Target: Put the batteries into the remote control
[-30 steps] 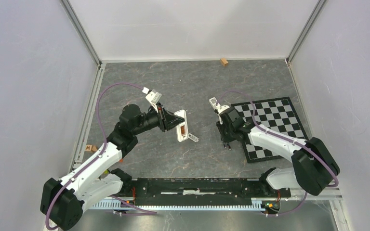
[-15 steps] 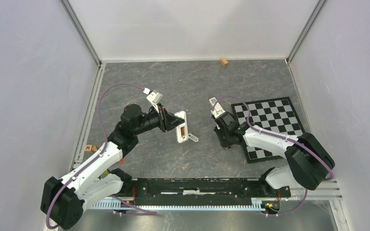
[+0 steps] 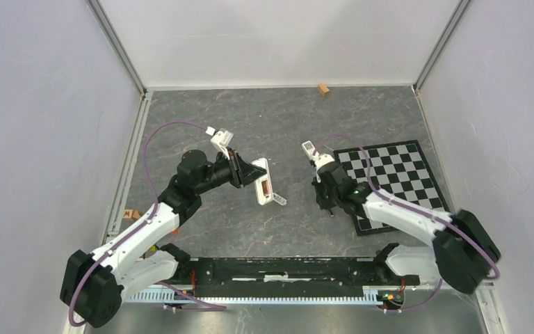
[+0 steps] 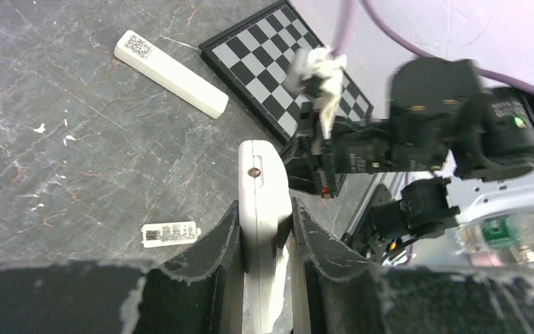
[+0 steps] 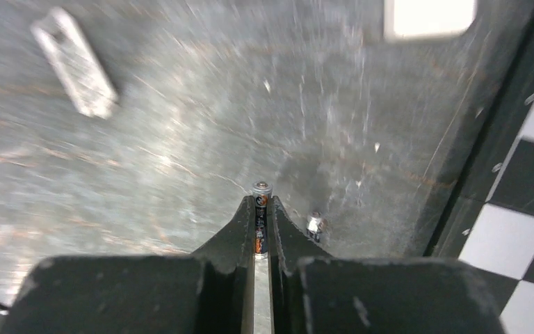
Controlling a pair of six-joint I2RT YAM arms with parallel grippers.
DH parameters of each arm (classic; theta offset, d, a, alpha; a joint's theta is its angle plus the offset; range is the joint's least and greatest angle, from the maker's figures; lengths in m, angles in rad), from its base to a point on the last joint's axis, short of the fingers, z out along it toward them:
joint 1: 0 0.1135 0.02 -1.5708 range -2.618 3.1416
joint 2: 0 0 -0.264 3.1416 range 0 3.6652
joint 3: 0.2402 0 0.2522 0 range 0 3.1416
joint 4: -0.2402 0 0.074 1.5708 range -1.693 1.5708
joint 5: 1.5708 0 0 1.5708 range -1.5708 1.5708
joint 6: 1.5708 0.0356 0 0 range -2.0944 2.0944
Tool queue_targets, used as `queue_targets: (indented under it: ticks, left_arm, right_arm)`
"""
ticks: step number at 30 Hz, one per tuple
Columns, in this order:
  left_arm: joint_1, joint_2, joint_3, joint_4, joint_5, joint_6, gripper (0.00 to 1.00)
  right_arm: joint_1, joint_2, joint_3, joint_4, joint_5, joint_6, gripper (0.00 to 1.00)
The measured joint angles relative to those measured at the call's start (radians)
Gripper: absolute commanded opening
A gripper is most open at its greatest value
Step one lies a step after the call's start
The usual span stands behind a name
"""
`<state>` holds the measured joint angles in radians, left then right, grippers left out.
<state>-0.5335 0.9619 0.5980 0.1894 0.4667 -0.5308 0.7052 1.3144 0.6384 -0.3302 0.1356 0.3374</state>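
My left gripper (image 3: pixel 256 174) is shut on the white remote control (image 3: pixel 261 184) and holds it on edge above the table, its open brownish compartment showing from above. In the left wrist view the remote (image 4: pixel 261 188) stands between my fingers (image 4: pixel 215 243). My right gripper (image 3: pixel 326 204) points down near the chessboard's left edge. It is shut on a dark battery with orange print (image 5: pixel 261 198), whose metal end sticks out past the fingertips. A second small battery (image 5: pixel 313 224) rests on the table just right of the fingertips.
The small white battery cover (image 3: pixel 279 200) lies beside the remote and also shows in the left wrist view (image 4: pixel 170 234). A white bar with a QR label (image 4: pixel 170 64) lies by the chessboard (image 3: pixel 389 182). A wooden block (image 3: pixel 323 89) sits at the back wall.
My right arm has shifted and its wrist has turned a little over the same spot, and its jaws have just closed on the battery. My left arm holds the remote almost still.
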Motion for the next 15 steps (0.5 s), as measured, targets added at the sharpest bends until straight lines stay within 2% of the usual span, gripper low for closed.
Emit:
queue_targets:
  ticks: [3,7,11,15]
  left_arm:
    - [0.0,0.03,-0.019,0.059,-0.016,-0.082,0.02]
    - [0.0,0.074,-0.059,0.156,-0.024,-0.201,0.02]
    - [0.0,0.104,-0.064,0.214,-0.034,-0.301,0.02]
    - [0.0,0.107,-0.064,0.242,-0.047,-0.369,0.02]
  right_arm:
    - [0.003,-0.139,-0.017,0.086,-0.025,0.007,0.06]
    - [0.032,-0.301,-0.019,0.314,-0.073,0.038,0.07]
    - [0.097,-0.317,-0.018,0.522,-0.104,0.071,0.07]
    - [0.15,-0.254,0.003,0.62,-0.12,0.084,0.08]
